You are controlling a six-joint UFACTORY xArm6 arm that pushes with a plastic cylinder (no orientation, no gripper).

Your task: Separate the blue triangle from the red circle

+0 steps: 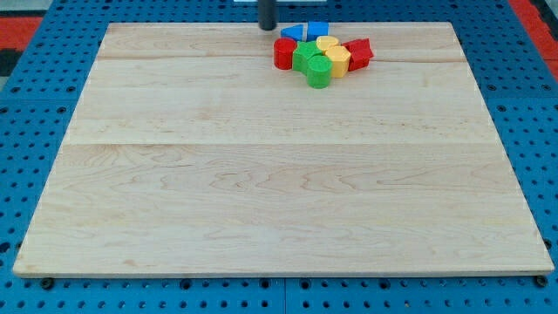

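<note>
A tight cluster of blocks sits near the board's top edge, right of centre. The blue triangle (293, 32) lies at the cluster's top left, touching the red circle (284, 53) just below it. A second blue block (317, 30) lies right of the triangle. Two green blocks (305, 58) (318, 73), two yellow blocks (327, 44) (337, 60) and a red block (358, 53) fill out the cluster. My tip (268, 27) stands at the board's top edge, just left of the blue triangle, apart from it by a small gap.
The wooden board (279, 174) lies on a blue pegboard surface (26, 131). The cluster is close to the board's top edge. Red strips show at the view's top corners.
</note>
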